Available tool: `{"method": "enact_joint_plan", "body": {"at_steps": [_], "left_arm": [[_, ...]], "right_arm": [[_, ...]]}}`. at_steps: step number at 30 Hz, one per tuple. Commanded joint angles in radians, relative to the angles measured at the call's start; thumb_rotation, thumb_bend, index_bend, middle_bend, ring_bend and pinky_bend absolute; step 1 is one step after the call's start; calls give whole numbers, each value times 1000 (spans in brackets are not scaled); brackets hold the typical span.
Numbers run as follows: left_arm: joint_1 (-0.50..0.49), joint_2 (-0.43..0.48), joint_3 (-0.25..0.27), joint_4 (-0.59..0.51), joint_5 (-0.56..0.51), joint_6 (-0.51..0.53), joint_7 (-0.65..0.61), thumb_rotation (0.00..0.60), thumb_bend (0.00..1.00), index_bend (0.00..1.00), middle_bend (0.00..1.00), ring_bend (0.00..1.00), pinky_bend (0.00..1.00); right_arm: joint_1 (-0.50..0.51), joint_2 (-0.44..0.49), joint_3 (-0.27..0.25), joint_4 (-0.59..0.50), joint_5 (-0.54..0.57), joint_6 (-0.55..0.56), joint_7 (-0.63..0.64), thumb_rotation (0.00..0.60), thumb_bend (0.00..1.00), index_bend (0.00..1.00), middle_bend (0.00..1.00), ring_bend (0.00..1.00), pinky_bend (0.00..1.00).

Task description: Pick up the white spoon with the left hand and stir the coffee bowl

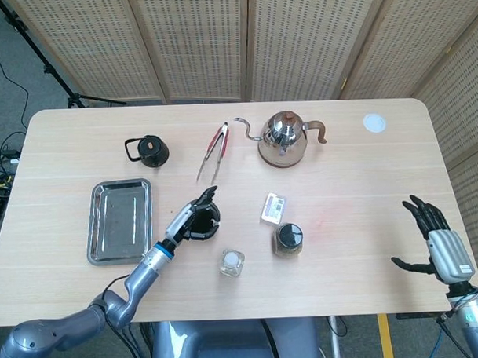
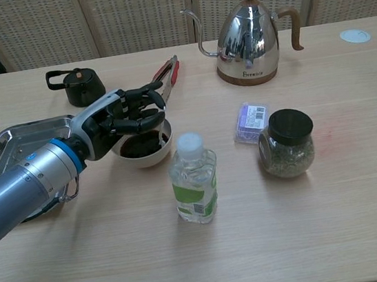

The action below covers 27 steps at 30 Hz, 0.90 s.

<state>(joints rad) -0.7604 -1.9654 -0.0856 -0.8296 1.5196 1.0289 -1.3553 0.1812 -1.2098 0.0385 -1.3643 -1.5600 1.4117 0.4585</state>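
The left hand (image 2: 119, 117) is hovering right over the coffee bowl (image 2: 143, 147) with its fingers curled around the white spoon (image 2: 164, 129), whose tip looks dipped into the coffee at the bowl's right edge. I'd keep the stir small and slow, since the water bottle (image 2: 194, 180) sits just beside the bowl on the surface (image 2: 326, 234). The right hand (image 1: 437, 236) is off by itself, fingers spread and holding nothing.

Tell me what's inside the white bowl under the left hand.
The bowl holds dark coffee. The left hand covers its far side, so how far the spoon dips in is hidden.
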Motion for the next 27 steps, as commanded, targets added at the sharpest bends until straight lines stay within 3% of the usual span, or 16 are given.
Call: {"method": "enact_joint_plan", "body": {"at_steps": [1,13,27], "left_arm": [[9,2,3,16,4,18,20,600,484,664,0,0,0],[6,8,-5,64,-6,6,34,600,483,664,0,0,0],[-70,-51,-43,91,-22,-59,112,600,484,664,0,0,0]], "right_arm": [[1,-2,-2,-1,-2,-2,-3,600,0,0,0,0,0],[3,-3,-2,1,2,-9,-3,600,0,0,0,0,0],[4,-5,-1,6,3,-11,2,600,0,0,0,0,0]]}}
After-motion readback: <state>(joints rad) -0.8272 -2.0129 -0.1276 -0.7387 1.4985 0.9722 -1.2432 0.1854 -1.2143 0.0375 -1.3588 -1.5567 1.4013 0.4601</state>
